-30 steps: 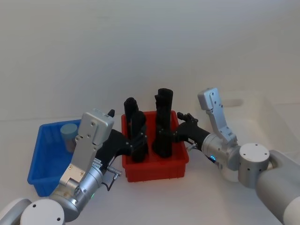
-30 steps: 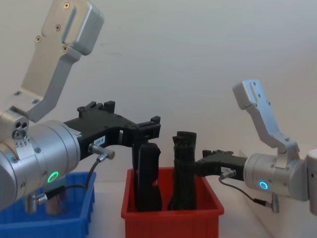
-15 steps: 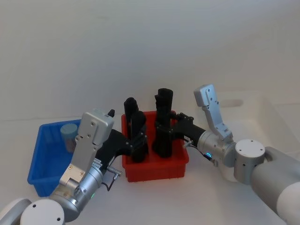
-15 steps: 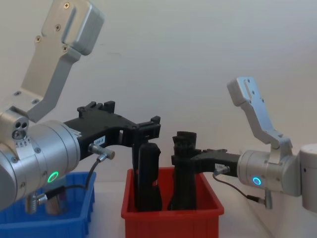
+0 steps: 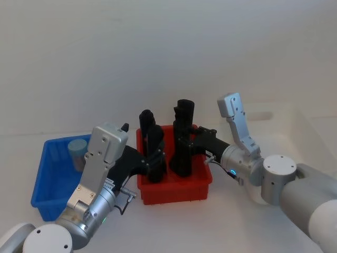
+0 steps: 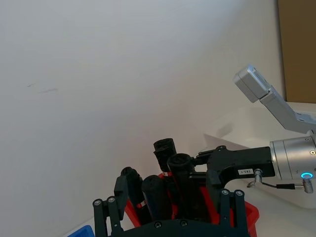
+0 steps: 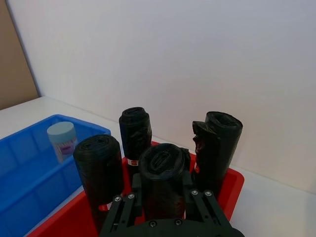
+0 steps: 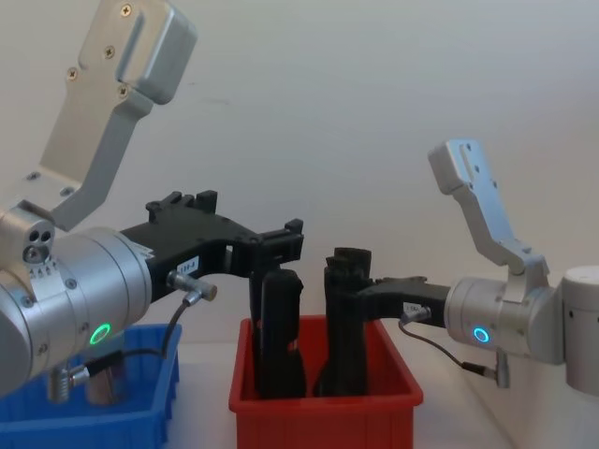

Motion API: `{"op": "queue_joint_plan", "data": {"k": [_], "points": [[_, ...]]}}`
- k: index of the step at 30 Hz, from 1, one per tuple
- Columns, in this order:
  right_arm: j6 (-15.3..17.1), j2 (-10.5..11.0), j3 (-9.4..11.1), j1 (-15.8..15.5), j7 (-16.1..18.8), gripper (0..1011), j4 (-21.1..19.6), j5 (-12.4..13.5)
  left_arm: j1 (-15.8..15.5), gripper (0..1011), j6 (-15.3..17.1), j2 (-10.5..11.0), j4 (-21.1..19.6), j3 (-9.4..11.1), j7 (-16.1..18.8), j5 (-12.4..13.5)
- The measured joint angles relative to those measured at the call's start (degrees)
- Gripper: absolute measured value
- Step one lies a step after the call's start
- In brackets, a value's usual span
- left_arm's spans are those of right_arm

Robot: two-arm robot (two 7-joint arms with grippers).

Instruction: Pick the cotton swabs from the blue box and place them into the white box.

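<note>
Since a second ago our right gripper (image 5: 185, 143) has pushed further in from the right and now sits at the black rolls (image 7: 163, 175) in the red bin (image 5: 174, 190). Left gripper (image 8: 281, 245) hasn't budged; it hovers over the red bin's left side, near another roll.

Right wrist view: right fingers (image 7: 190, 185) flank the front roll on both sides, apparently touching it. We read that as pinching the roll, though firm contact is a judgement. Left fingers (image 6: 226, 205) stand spread, nothing between them.

Problem: wrong target. We want the cotton swabs (image 5: 77, 150), a small jar with a pale lid, standing at the back of the blue box (image 5: 45, 203) on our left. It's untouched, well apart from both grippers. White box (image 5: 310, 137) is far right, behind our right arm.

To do this step well:
- right gripper lets go of the roll and backs out without tipping the neighbours
- left arm is the nearer one to the blue box, so we'd use it
- come down on the jar from above, fingers spread wider than the lid, clear of the bin's back wall
- grip the body below the lid; it's round and likely slips if caught off-centre
</note>
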Motion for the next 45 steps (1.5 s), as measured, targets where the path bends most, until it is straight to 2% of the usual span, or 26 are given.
{"op": "queue_joint_plan", "data": {"k": [10, 18, 25, 27, 29, 30, 32, 35, 37, 38, 39, 40, 42, 43, 45], "points": [[-1.52, -0.05, 0.81, 0.46, -0.13, 394, 0.69, 0.2, 0.0, 1004, 0.0, 0.0, 0.0, 0.0, 0.0, 0.0], [-4.64, 0.04, 1.85, 0.73, -0.15, 352, 0.71, 0.61, 0.0, 1004, 0.0, 0.0, 0.0, 0.0, 0.0, 0.0], [-6.99, 0.23, 2.78, 0.49, 0.18, 323, -0.81, 1.19, 0.0, 1004, 0.0, 0.0, 0.0, 0.0, -0.01, 0.0], [-7.2, 0.42, 3.08, -0.25, 0.21, 317, -2.57, 1.33, 0.0, 1004, 0.0, 0.0, 0.0, 0.0, -0.01, 0.0], [-7.01, 0.63, 3.26, -1.08, 0.12, 312, -4.45, 1.43, 0.0, 1004, 0.0, 0.0, 0.0, 0.0, -0.01, 0.0], [-6.26, 0.98, 3.42, -2.58, -0.12, 312, -7.63, 1.46, 0.0, 1004, 0.0, 0.0, 0.0, 0.0, 0.0, 0.0], [-4.98, 1.37, 3.54, -4.12, -0.51, 312, -10.94, 1.49, 0.0, 1004, 0.0, 0.0, 0.0, 0.0, 0.0, 0.0], [-1.79, 2.46, 3.84, -8.59, -1.92, 312, -20.25, 1.54, 0.0, 1004, 0.0, 0.0, 0.0, 0.0, 0.0, 0.0], [-0.36, 2.93, 3.97, -10.43, -2.58, 312, -24.15, 1.56, 0.0, 1004, 0.0, 0.0, 0.0, 0.0, -0.01, 0.0], [0.87, 3.32, 4.08, -11.97, -3.22, 312, -27.48, 1.57, 0.0, 1004, 0.0, 0.0, 0.0, 0.0, 0.0, 0.0], [0.87, 3.32, 4.08, -11.97, -3.22, 312, -27.48, 1.57, 0.0, 1004, 0.0, 0.0, 0.0, 0.0, 0.0, 0.0], [2.23, 3.73, 4.2, -13.46, -4.05, 312, -30.61, 1.58, 0.0, 1004, 0.0, 0.0, 0.0, 0.0, 0.0, 0.0], [3.46, 4.13, 4.34, -14.84, -4.79, 312, -33.54, 1.58, 0.0, 1004, 0.0, 0.0, 0.0, 0.0, 0.0, 0.0], [4.77, 4.59, 4.51, -16.45, -5.71, 312, -36.98, 1.59, 0.0, 1004, 0.0, 0.0, 0.0, 0.0, 0.0, 0.0], [5.7, 4.97, 4.66, -17.75, -6.4, 312, -39.74, 1.59, 0.0, 1004, 0.0, 0.0, 0.0, 0.0, 0.0, 0.0]]}}
